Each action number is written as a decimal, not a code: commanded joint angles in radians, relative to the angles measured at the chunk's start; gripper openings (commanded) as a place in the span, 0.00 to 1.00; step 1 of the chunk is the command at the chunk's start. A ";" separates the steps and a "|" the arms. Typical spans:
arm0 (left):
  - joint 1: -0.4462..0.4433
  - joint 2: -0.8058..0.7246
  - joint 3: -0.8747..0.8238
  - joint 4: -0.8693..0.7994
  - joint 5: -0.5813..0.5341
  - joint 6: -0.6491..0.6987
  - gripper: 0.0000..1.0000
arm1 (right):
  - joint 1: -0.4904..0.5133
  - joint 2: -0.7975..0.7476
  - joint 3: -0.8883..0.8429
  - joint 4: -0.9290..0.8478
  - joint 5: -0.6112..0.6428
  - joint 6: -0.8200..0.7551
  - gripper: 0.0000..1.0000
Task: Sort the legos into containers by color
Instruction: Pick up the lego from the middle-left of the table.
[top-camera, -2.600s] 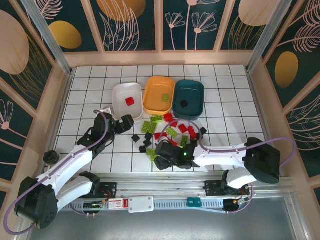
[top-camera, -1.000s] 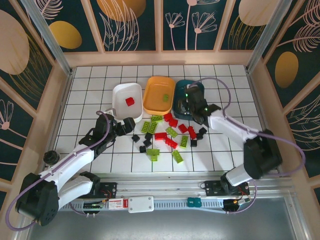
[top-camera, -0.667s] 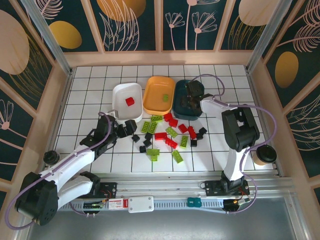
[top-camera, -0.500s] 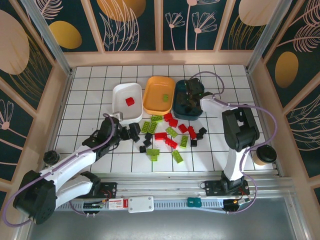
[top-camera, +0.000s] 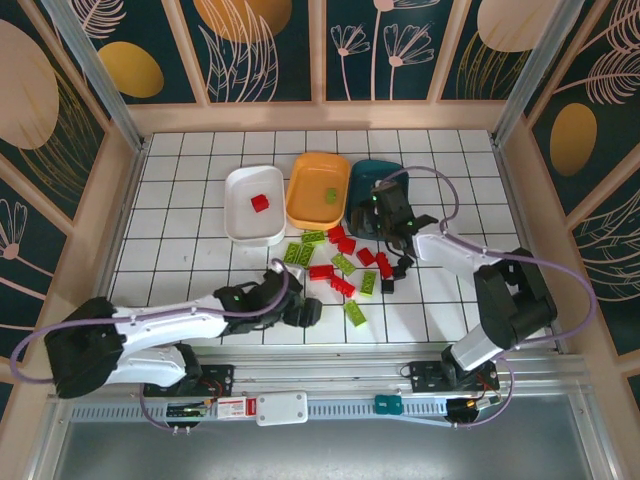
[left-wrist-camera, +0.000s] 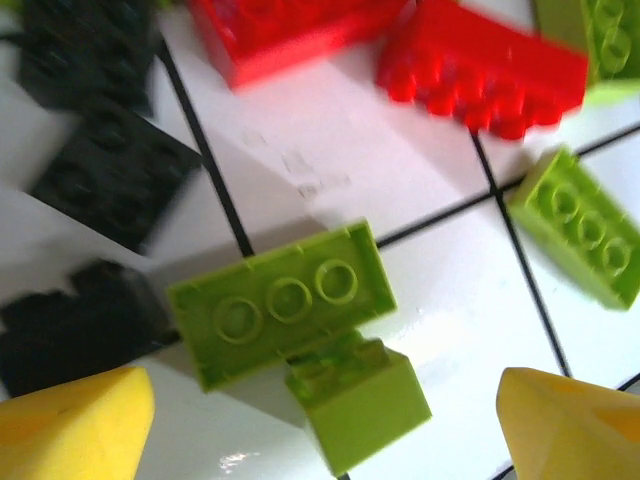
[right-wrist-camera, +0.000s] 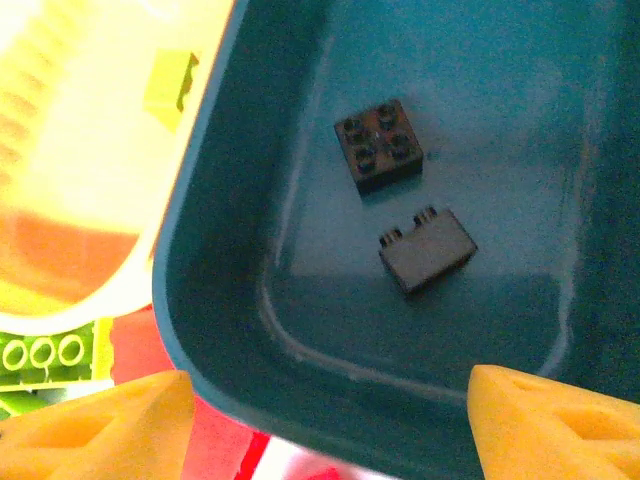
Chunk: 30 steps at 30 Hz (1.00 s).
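Legos (top-camera: 340, 262) mostly lie loose on the table (top-camera: 180, 200) before three trays. A second black brick (right-wrist-camera: 427, 249) now rests in the teal tray (right-wrist-camera: 250, 330), and the right gripper (right-wrist-camera: 325, 425) hangs above it, parted and empty. The left gripper (left-wrist-camera: 320, 420) has come over from the white tray (top-camera: 240, 225) and straddles a lime green brick (left-wrist-camera: 280, 300), spread wide and not yet gripping. That brick likely goes to the orange tray (top-camera: 305, 210).

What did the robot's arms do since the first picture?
The right hand swung from the pile to the teal tray and let go a black brick: two black bricks lie there now, not one. The left hand slid right, over lime green bricks, open. The white tray and orange tray stayed put.
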 joint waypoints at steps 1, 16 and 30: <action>-0.050 0.088 0.062 -0.049 -0.060 -0.015 0.86 | 0.010 -0.076 -0.043 0.017 0.023 0.032 0.73; -0.058 0.204 0.089 -0.019 -0.054 -0.010 0.49 | 0.022 -0.234 -0.117 -0.021 0.061 0.040 0.74; 0.004 0.009 0.175 -0.108 -0.086 0.009 0.31 | 0.022 -0.308 -0.162 -0.035 0.073 0.065 0.74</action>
